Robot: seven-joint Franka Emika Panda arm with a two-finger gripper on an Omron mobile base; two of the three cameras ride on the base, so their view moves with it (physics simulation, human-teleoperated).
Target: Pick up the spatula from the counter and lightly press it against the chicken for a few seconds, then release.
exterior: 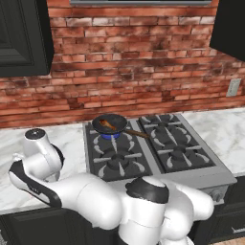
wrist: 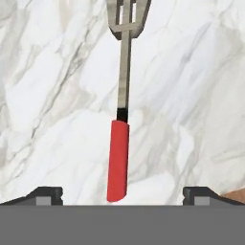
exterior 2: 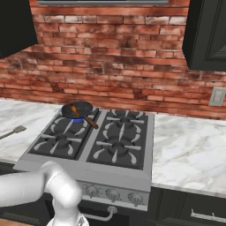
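The gripper (wrist: 123, 195) hangs over the marble counter (wrist: 191, 95) with its jaws spread as wide as they go and nothing between them but air. One dark fingertip sits at each bottom corner of the hand view. The spatula (wrist: 122, 95) lies flat on the stone, directly ahead of the gripper and centred in the gap. The butt of its red handle (wrist: 118, 160) is the part nearest the tips, and its slotted blade (wrist: 128, 19) is the part farthest from them. Its long axis runs straight away from the gripper with only a slight lean, so it crosses the line between the fingertips almost squarely, and closing would pinch the handle across its width. Judging from this, the next move is a straight descent onto the red grip, with little or no turning of the wrist needed. In the right base view the spatula (exterior 2: 13, 131) points its blade toward the stove (exterior 2: 132, 170). The chicken (exterior 2: 74, 108) waits there in a pan (exterior 2: 84, 107) on a rear burner, well apart from the gripper's place and beyond the blade end
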